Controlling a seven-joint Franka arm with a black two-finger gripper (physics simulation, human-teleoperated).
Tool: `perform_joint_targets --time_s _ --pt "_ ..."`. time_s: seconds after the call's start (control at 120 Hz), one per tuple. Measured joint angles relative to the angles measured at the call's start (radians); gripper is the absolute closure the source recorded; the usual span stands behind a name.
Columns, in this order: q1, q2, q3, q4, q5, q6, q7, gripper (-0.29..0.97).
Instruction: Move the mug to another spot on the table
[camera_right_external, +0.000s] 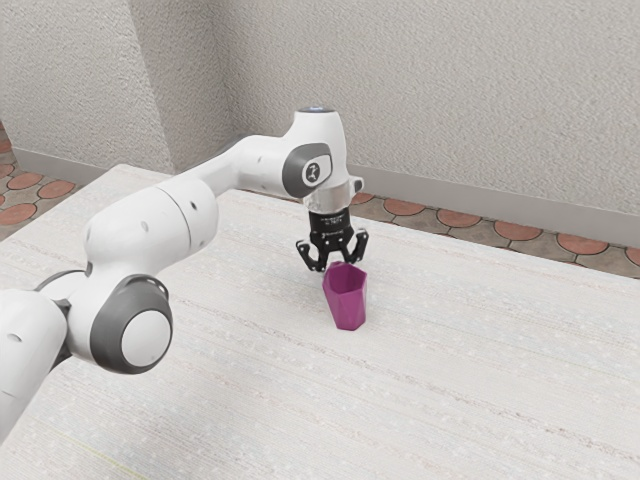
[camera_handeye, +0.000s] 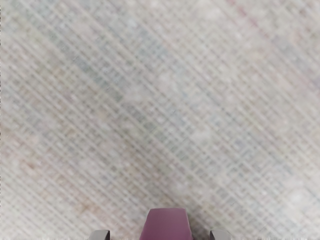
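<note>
The black two-finger gripper (camera_right_external: 337, 262) hung spread open directly over the upright purple faceted mug (camera_right_external: 345, 298), its rim just beneath the fingertips

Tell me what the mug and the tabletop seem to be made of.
The mug looks like plastic or matte-glazed ceramic: flat purple facets, even colour, no sharp glints. The tabletop is probably pale woven cloth or a surface with a cloth-like texture: it shows a fine criss-cross weave and no reflections.
</note>
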Motion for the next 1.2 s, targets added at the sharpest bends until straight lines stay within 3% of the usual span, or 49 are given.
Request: perform_joint_targets --time_s 0.517,1.092,1.2 --pt "0.025 -0.012 -0.033 0.001 -0.03 -0.101 0.001 0.58" --pt "0.135 -0.033 -0.076 -0.03 -0.25 -0.228 -0.107 0.65" --pt "0.22 -0.066 -0.131 -0.066 -0.263 -0.273 -0.132 0.66"
